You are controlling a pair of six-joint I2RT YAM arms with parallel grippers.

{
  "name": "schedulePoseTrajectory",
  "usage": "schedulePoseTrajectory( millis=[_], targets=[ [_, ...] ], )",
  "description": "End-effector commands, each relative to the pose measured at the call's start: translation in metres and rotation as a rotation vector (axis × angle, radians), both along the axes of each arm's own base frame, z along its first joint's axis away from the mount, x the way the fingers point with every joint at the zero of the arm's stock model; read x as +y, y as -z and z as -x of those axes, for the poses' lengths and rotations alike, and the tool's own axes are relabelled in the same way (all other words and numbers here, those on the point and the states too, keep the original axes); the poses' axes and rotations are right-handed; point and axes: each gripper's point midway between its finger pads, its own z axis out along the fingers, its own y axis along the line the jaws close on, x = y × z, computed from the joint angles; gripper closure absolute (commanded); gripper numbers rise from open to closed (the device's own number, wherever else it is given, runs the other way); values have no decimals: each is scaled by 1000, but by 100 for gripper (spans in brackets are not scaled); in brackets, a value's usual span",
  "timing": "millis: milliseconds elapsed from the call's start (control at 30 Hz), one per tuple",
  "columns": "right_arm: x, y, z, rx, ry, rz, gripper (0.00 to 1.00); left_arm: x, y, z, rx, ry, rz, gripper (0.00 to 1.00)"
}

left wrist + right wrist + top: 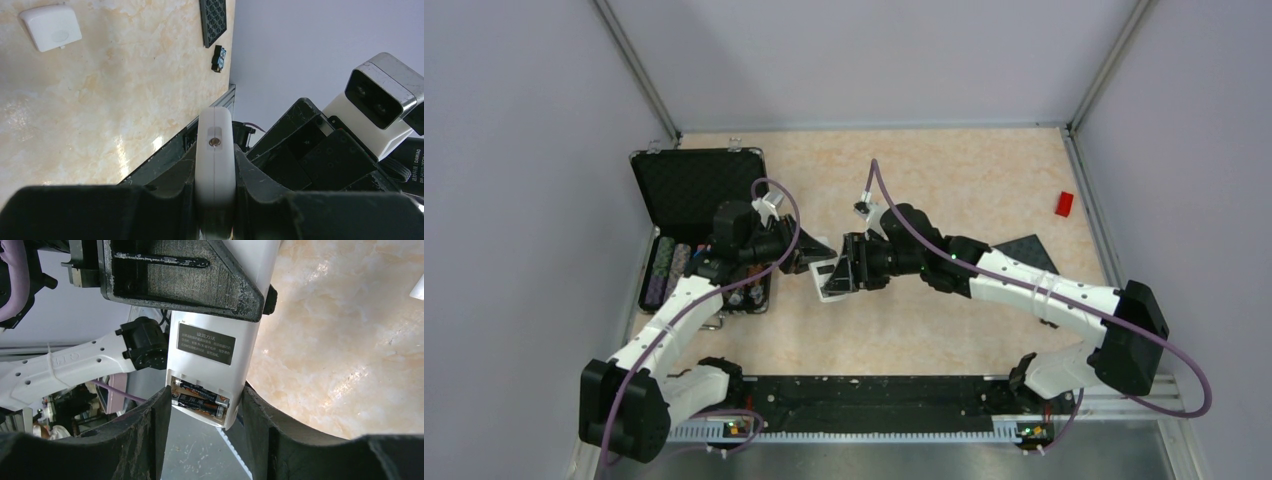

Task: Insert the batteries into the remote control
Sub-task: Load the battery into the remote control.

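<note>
The remote control (210, 345) is held in the air over the table's middle, back side up, its battery bay open. Both batteries (200, 396) lie side by side in the bay. My left gripper (216, 155) is shut on the remote (215, 125), which shows edge-on there between its fingers. My right gripper (205, 392) is open, with one finger on each side of the remote's bay end, close to its edges. In the top view the two grippers, left (814, 255) and right (844, 272), meet at the white remote (832, 283).
The small white square cover (51, 27) lies on the table. A black ribbed pad (1024, 250) and a red block (1064, 203) are at the right. An open black case (699, 185) with colourful chips (664, 270) stands at the left. Grey walls enclose the table.
</note>
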Motion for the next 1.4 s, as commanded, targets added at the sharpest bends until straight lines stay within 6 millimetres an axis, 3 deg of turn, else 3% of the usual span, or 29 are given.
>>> schedulePoseTrajectory(
  millis=[0, 433, 733, 1033, 1167, 1367],
  targets=[
    [6, -8, 1, -58, -21, -35, 48, -5, -28, 0, -81, 34, 50, 100],
    [-4, 15, -1, -91, 21, -7, 47, -9, -53, -1, -92, 41, 136, 100],
    [3, -15, -1, 6, 90, -94, 39, -6, -43, 2, -108, 56, 65, 100],
    [-2, -48, 4, 14, 120, -193, 30, -6, -37, -1, -109, 59, 49, 100],
    [0, -50, 7, 25, 103, -224, 27, -6, -36, -2, -104, 59, 48, 100],
    [6, -35, 13, 34, 42, -195, 26, -7, -41, -2, -108, 53, 62, 100]
  ],
)
